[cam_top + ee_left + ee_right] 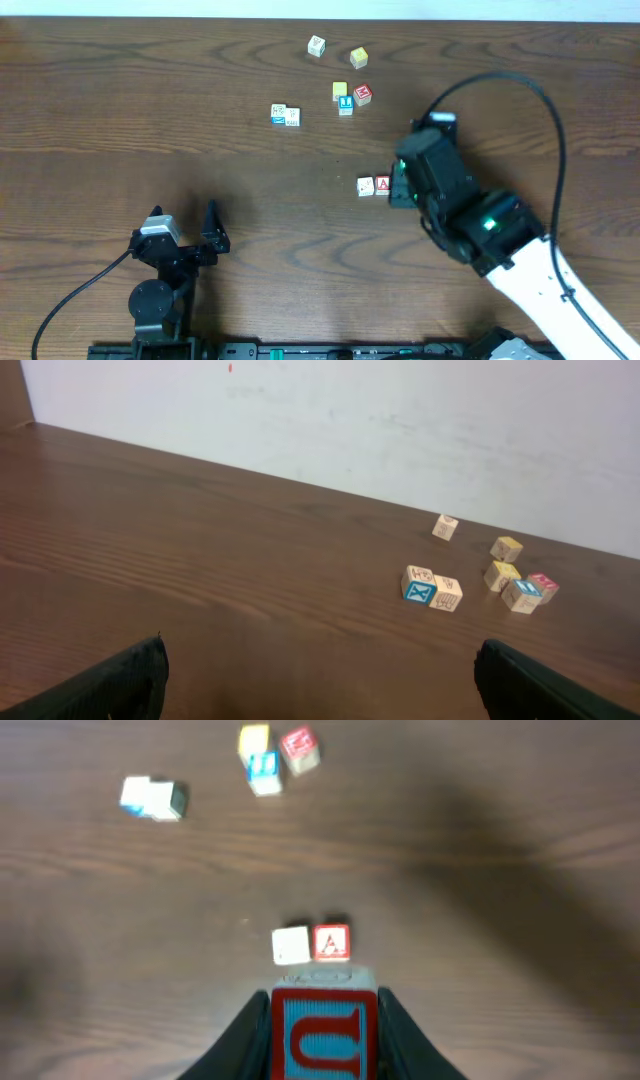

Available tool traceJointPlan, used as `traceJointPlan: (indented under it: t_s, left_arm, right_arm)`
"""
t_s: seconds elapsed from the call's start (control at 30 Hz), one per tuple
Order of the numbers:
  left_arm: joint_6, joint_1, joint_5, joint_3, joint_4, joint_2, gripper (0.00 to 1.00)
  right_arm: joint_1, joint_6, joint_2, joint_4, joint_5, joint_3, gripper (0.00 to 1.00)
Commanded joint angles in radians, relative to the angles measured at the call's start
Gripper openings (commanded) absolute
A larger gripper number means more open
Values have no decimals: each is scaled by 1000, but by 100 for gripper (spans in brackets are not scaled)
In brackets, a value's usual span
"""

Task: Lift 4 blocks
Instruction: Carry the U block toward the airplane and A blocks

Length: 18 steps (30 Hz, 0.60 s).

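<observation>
Nearest, at 7 o'clock over the worktop [100,120], the left arm [165,250] is held up with its jaws spread wide and nothing between them. In the left wrist view its 2 dark fingers [110,685] stand at the bottom corners with bare wood between. From 5 o'clock the right arm [500,235] stretches toward the middle. Its jaws are clamped on the red-framed C block [325,1032], whose red letter lies on its side in the right wrist view. That block is clear of the wood. Just at 9 o'clock of those jaws lies the red-framed A block [382,185]. The whitish block [365,186] touches it, again at 9 o'clock. Both rest on the worktop, just beyond the held block in the right wrist view.

Farther off, at 10 o'clock from the whitish block, a pair of white cubes [285,115] with blue-green marks sit side by side, touching. At 11 o'clock from the A block is a tight cluster of 3. It holds the blue-lettered block [345,104], a yellow cube [339,90] touching it at 12 o'clock, and a red-topped cube [363,94] just beside it at 2 o'clock. Farthest, near the 12 o'clock edge, a lone yellow cube [358,57] and a pale cube [316,45] stand apart from each other and from the cluster
</observation>
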Motion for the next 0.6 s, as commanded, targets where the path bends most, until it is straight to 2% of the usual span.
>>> traceJointPlan:
  t_s: [0.0,0.1,0.23,0.43,0.57]
  left_arm:
    - [6,-2,6,-23,-23,-2,98]
    - [6,-2,6,-23,-23,-2,98]
    - [6,-2,6,-23,-23,-2,98]
    - [6,-2,6,-23,-23,-2,98]
    - [6,-2,6,-23,-23,-2,98]
  right_arm:
    - [-3,-16,24,125,-93,-138,10]
    - [-3,-16,90,285,-163,-201,11]
    - [-3,-1,227,407,-239,-198,11]
    - [-3,12,383,468,-276,-190,8]
    - [-3,17,401,468,-275,-190,8]
